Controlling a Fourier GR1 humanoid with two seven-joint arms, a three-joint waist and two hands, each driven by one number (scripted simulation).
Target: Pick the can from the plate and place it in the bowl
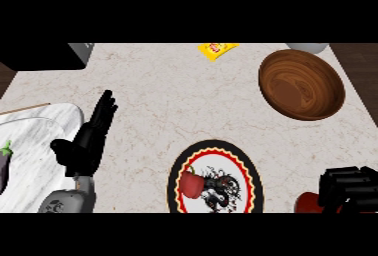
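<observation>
Your right hand sits at the lower right of the view, its black fingers curled round the red cylindrical can, of which only a red patch shows below and to the left of the fingers. So the can is off the plate and in that hand, to the right of the plate and well short of the bowl.

The round plate with a black rim, a red scalloped ring and a white centre lies on the pale marbled tabletop at lower centre. A red shape shows on its left part beside a dark printed pattern; you cannot tell whether it is a separate thing or part of the print.

The brown wooden bowl stands at the upper right, well apart from the can.

Your left hand rests at the left of the view, released, fingers straight and pointing up.

A yellow packet lies near the top edge, left of the bowl. At the far left edge a purple aubergine with a green stem lies on a pale marbled board.
</observation>
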